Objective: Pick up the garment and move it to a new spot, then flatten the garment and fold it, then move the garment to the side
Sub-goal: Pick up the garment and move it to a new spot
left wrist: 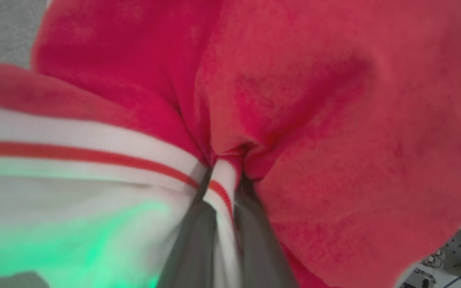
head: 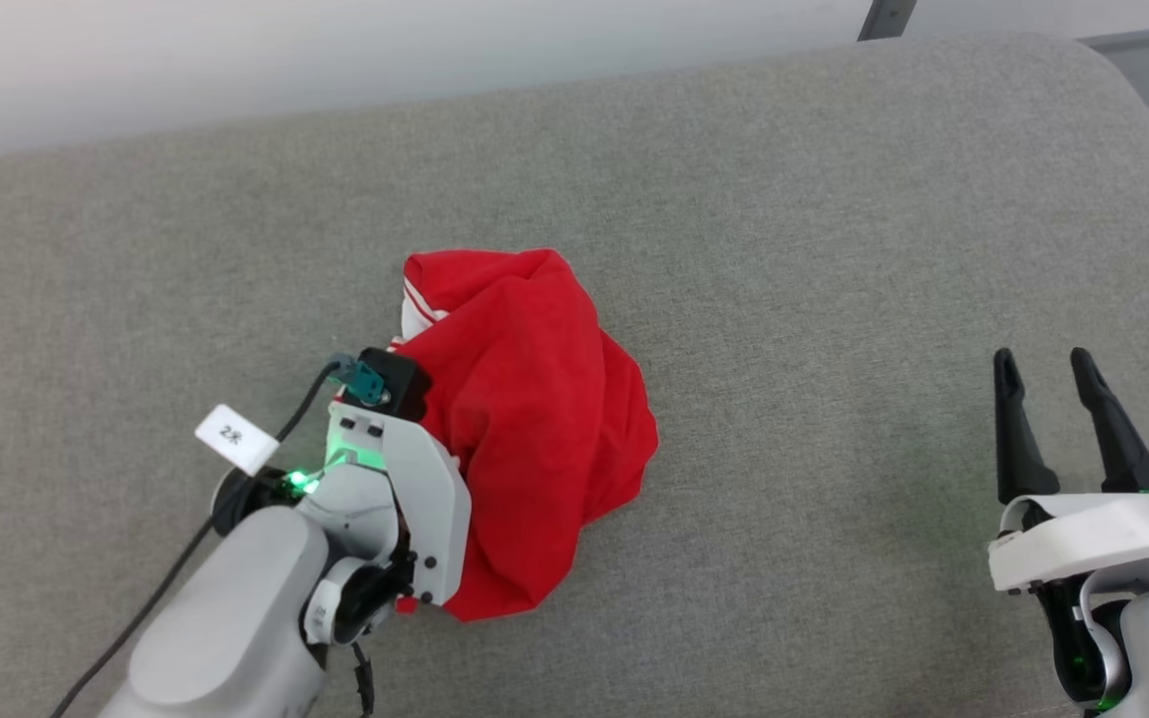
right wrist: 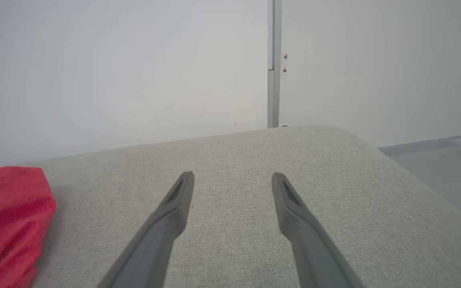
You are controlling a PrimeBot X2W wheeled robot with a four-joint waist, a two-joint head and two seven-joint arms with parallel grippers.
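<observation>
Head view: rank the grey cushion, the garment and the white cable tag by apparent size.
1. grey cushion, spanning nearly the whole frame.
2. garment, a bunched red heap.
3. white cable tag, clearly smallest.

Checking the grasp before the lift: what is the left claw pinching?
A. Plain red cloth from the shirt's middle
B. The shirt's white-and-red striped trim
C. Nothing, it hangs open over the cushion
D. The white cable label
B: the left wrist view shows the left claw shut on a fold of the garment at its striped trim, white with a thin red line, squeezed between the two dark fingers.
</observation>
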